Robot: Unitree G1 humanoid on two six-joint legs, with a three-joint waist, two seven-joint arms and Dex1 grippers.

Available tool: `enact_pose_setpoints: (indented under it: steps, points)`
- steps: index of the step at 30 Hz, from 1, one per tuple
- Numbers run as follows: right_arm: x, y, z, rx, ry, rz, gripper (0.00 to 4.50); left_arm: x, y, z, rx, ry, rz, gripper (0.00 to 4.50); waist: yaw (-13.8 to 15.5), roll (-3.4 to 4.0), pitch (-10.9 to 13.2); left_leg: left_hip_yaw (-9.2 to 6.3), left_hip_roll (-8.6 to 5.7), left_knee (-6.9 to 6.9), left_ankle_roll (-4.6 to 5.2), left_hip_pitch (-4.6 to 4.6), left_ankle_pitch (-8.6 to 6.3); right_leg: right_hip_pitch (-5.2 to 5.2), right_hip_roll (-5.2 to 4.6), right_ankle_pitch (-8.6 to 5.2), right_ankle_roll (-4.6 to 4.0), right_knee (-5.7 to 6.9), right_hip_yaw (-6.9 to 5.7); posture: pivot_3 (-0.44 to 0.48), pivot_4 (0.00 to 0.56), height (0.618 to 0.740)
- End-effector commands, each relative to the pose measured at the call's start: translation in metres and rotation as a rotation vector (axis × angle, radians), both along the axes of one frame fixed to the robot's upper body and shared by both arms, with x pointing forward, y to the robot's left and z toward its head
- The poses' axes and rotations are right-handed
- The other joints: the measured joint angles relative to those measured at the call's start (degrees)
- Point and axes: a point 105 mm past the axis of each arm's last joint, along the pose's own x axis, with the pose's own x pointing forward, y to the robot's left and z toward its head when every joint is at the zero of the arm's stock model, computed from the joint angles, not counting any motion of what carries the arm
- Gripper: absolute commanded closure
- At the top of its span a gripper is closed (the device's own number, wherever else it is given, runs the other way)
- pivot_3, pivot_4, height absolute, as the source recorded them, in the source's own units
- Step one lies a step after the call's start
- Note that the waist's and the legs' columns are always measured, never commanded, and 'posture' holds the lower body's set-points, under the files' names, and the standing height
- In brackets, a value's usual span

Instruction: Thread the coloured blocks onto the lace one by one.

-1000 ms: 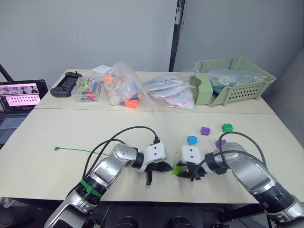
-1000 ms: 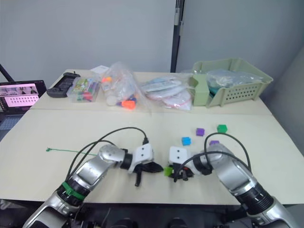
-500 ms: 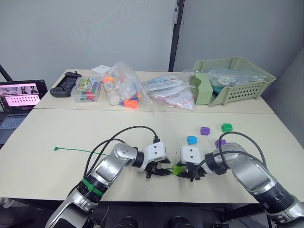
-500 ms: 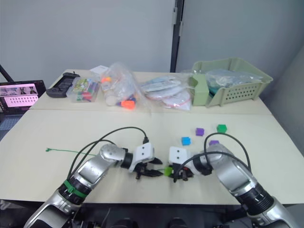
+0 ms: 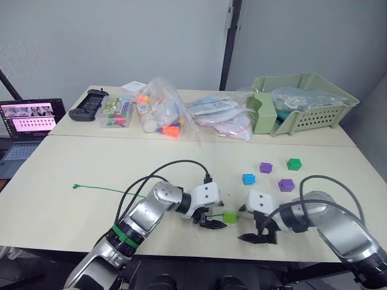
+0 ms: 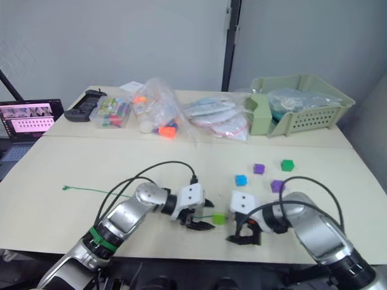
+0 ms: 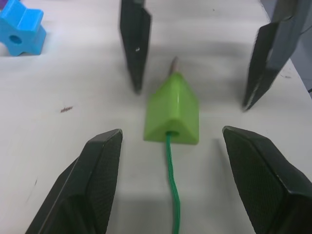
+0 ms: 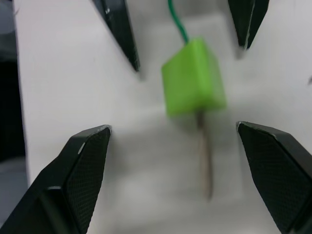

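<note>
Lime green wedge (image 7: 171, 114) sits threaded on the lace (image 7: 172, 168) between both open, empty pincers (image 5: 210, 219) (image 5: 259, 230); four cubes (image 5: 248, 179) remain loose on the bench (image 5: 91, 163).

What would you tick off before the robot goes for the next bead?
1. Lime wedge on the lace: ok, the cord enters its hole and the pale tip sticks out the far side.
2. Left pincer free: ok, open, fingers either side of the wedge without touching it.
3. Right pincer free: ok, open and holding nothing.
4. Tip reachable: ok, it lies bare on the table between the two pincers.
5. Next beads within view: ok, blue, two purple and dark green sit loose on the table, apart from each other.
6. Bead holes facing the tip: cannot tell.
</note>
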Motion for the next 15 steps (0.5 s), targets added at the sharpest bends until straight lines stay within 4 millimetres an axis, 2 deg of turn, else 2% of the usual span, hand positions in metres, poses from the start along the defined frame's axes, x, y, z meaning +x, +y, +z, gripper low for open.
enact_pose_setpoints:
  steps: [1,11,15]
  points:
    - [0.000,-0.003,0.005,0.026,-0.037,-0.003,0.06,0.003,-0.010,0.005,0.007,-0.031,-0.013,1.04,-0.12,0.00,0.00,0.00,0.01,0.00,0.00,0.00,0.00,-0.01,0.03,0.00,0.00,0.03,0.00,0.000,0.150,0.740]
    - [0.012,-0.004,0.003,0.067,-0.061,-0.040,0.06,0.001,-0.009,-0.016,0.152,-0.005,-0.016,1.04,-1.02,-0.01,0.00,0.00,0.02,0.00,0.00,0.06,0.00,0.04,0.06,0.00,0.00,0.07,0.00,0.000,0.150,0.740]
    - [0.012,-0.003,0.004,0.073,-0.058,-0.036,0.00,-0.001,-0.009,-0.019,0.162,0.016,-0.013,2.19,-1.06,-0.01,0.00,0.00,0.02,0.00,0.00,0.17,0.00,0.15,0.05,-0.01,0.02,0.05,0.00,0.000,0.150,0.740]
